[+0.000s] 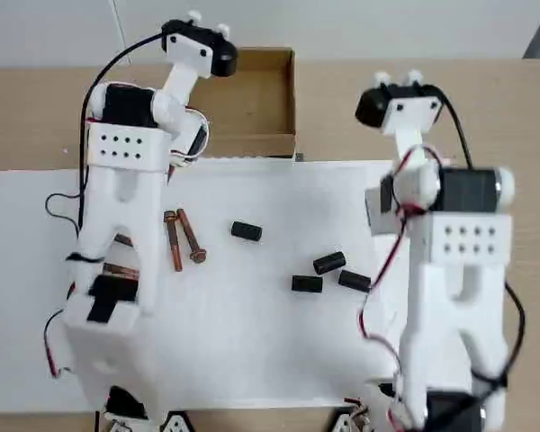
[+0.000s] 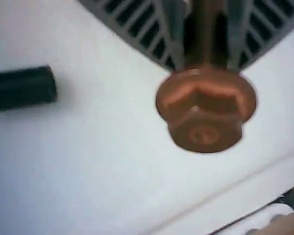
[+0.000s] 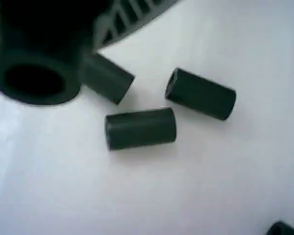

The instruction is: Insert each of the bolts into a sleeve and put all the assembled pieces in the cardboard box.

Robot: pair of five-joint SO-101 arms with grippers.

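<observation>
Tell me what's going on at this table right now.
The left gripper is shut on a copper bolt, held over the white sheet. The right gripper holds a black sleeve near three loose sleeves. Several other bolts lie on the sheet, and the cardboard box sits at the far edge.

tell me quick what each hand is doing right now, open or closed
left hand: closed, holding a copper bolt
right hand: closed, holding a black sleeve
</observation>
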